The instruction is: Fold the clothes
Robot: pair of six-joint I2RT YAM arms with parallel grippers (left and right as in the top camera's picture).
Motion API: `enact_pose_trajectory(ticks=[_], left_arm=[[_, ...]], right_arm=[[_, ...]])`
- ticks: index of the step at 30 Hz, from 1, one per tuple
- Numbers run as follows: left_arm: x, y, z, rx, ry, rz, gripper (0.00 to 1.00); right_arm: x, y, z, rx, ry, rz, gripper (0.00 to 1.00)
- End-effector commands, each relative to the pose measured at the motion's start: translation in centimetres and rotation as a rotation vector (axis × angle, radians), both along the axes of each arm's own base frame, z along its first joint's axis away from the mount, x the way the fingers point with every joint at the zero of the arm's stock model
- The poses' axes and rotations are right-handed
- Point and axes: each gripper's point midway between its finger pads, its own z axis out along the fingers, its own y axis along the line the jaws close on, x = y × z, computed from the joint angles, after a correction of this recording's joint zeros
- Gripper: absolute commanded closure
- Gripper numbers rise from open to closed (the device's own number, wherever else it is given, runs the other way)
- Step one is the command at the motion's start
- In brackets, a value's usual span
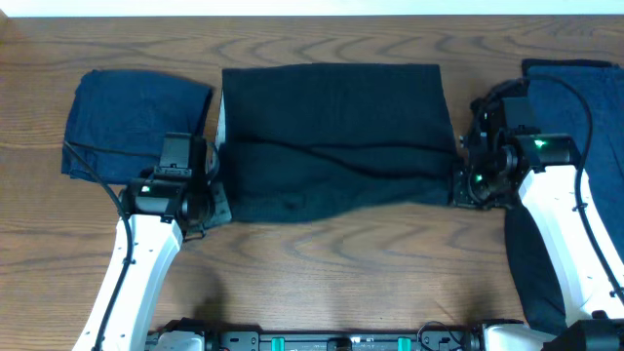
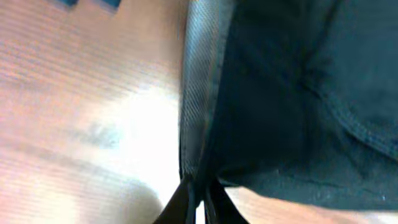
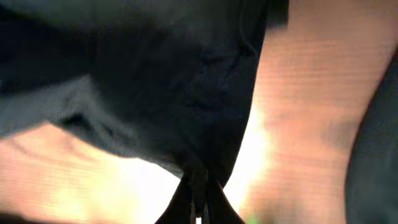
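- I have the left gripper point(image 1: 216, 203) and right gripper point(image 1: 462, 185) each clamped on a near corner of the black garment point(image 1: 331, 136), mid table point(image 1: 341, 273), toward the far edge.
- The navy garment point(image 1: 132, 122) at the far-left corner looks folded, so I count it done.
- Black fold unfinished; the navy pile point(image 1: 575, 93) at the right edge is left.

We list, top to bottom:
1. black garment point(image 3: 155, 81), creased, filling the upper left and narrowing down into our right gripper point(image 3: 199, 200), its fingers pinched together on the cloth's edge.
2. wooden table point(image 3: 298, 93), showing right of and below the cloth.
3. blurred dark shape point(image 3: 376, 162) at the far right edge.
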Motion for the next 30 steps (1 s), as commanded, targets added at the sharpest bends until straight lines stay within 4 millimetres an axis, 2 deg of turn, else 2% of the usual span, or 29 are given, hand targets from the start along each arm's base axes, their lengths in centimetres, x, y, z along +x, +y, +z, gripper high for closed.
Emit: enact_pose_trajectory(ticks=[1, 8, 14, 16, 17, 18, 20, 21, 23, 24, 27, 30], left_arm=[[-0.9, 1.8, -0.4, 0.099, 0.04, 0.019, 0.93], [-2.4, 2.3, -1.3, 0.115, 0.103, 0.071, 0.9], [-3.6, 2.4, -1.6, 0.115, 0.159, 0.119, 0.85], [-3.9, 2.4, -1.6, 0.117, 0.17, 0.118, 0.83], [-4.0, 2.4, -1.6, 0.118, 0.176, 0.118, 0.77], [-4.1, 2.5, -1.6, 0.118, 0.181, 0.117, 0.75], [-4.3, 2.5, -1.6, 0.119, 0.186, 0.117, 0.71], [-4.2, 2.5, -1.6, 0.118, 0.184, 0.117, 0.69], [-3.9, 2.4, -1.4, 0.114, 0.173, 0.117, 0.67], [-3.7, 2.2, -1.1, 0.105, 0.165, 0.116, 0.62], [-3.1, 1.1, -0.5, 0.04, 0.145, 0.108, 0.6], [-2.5, -0.8, -0.1, -0.069, 0.128, 0.078, 0.6]], right_arm=[[-1.3, -0.4, 0.1, -0.008, 0.052, -0.078, 0.99], [-4.0, -0.6, -0.8, -0.017, 0.178, -0.165, 0.99], [-7.1, -0.7, -3.0, -0.034, 0.297, -0.199, 0.99], [-8.1, -0.6, -3.6, -0.028, 0.33, -0.199, 0.99], [-8.5, -0.5, -3.9, -0.025, 0.346, -0.199, 0.99], [-8.9, -0.5, -4.1, -0.022, 0.359, -0.199, 0.98], [-9.6, -0.2, -4.3, -0.009, 0.389, -0.199, 0.89], [-10.0, 0.0, -4.2, 0.002, 0.406, -0.197, 0.76], [-10.5, 0.6, -3.8, 0.041, 0.43, -0.182, 0.17], [-10.8, 0.8, -3.6, 0.053, 0.445, -0.184, 0.03], [-11.2, 0.8, -3.0, 0.05, 0.464, -0.176, 0.01], [-10.1, 0.9, -2.0, 0.058, 0.423, -0.144, 0.01]])
